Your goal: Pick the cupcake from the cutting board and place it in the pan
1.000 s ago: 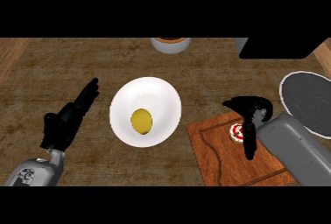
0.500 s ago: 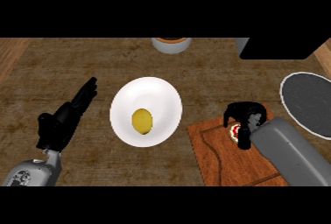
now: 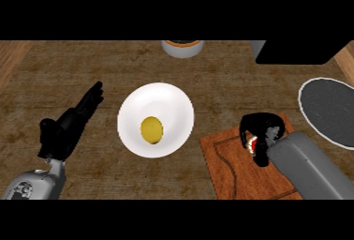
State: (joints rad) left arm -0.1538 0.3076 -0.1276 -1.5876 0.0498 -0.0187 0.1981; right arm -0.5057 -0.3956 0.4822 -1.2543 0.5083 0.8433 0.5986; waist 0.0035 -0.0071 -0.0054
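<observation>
Kitchen: counter, cutting board, pan, plate

Before me spreads the brown mottled counter top. At its middle lies a round white ceramic plate. Just right of the plate lies a reddish-brown wooden cutting board, and further right a round dark grey pan. Beyond the plate stands a grey cylindrical pot, and a black box sits beyond the plate to its right.

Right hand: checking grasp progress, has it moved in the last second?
Yes. The right hand has drawn in from beyond the cutting board's far edge, and its fingers now curl round the cupcake.
</observation>
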